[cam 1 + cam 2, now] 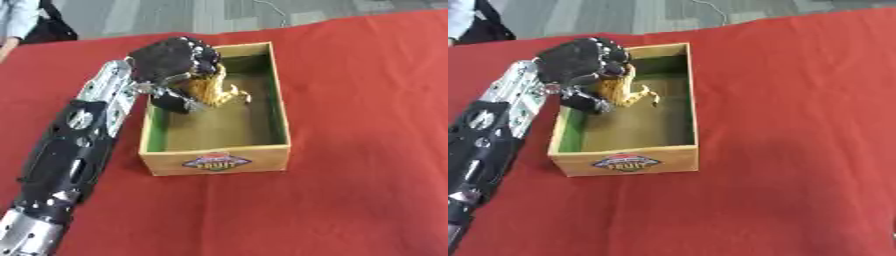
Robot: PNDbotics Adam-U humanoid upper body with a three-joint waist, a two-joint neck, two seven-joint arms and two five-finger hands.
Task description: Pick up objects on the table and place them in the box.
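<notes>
Red cloth [350,100]; box [219,162] lengthwise away from robot.

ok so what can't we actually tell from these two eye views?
- The yellow object: shape unclear; the left hand covers its top in both views.
- Whether it touches the box floor: cannot tell.
- The box's near-left inner corner: hidden by its own wall.
- The label on the box front: blurred beyond "FRUIT".
- Right hand: only a sliver, at the right eye view's right edge.
</notes>
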